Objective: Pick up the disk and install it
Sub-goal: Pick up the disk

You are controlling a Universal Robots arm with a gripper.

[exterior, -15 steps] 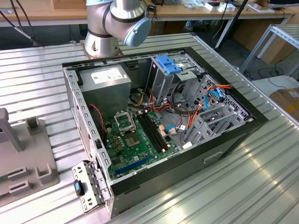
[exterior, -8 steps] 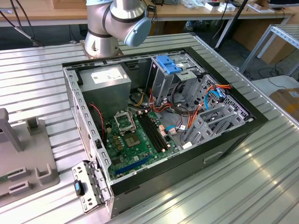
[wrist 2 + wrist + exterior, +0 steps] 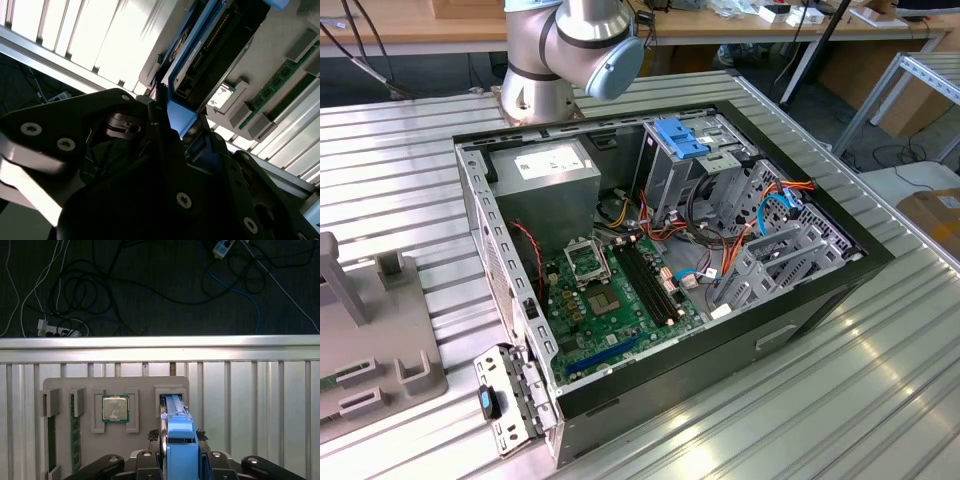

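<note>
Here I see the gripper [image 3: 180,436] with its fingers [image 3: 162,437] narrow, pressed on both sides of the disk [image 3: 180,457]. The disk stands on edge in the end slot of the grey tray [image 3: 145,385], beside the processor chip [image 3: 115,408].

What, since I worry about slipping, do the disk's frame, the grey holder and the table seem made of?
The disk: its frame looks like smooth, bright blue plastic, evenly coloured, with moulded edges and a slight sheen.
The grey holder: matte, probably plastic, going by its uniform dull grey without glare.
The table: ribbed bare metal, likely aluminium, judging by its bright silvery reflections.
</note>
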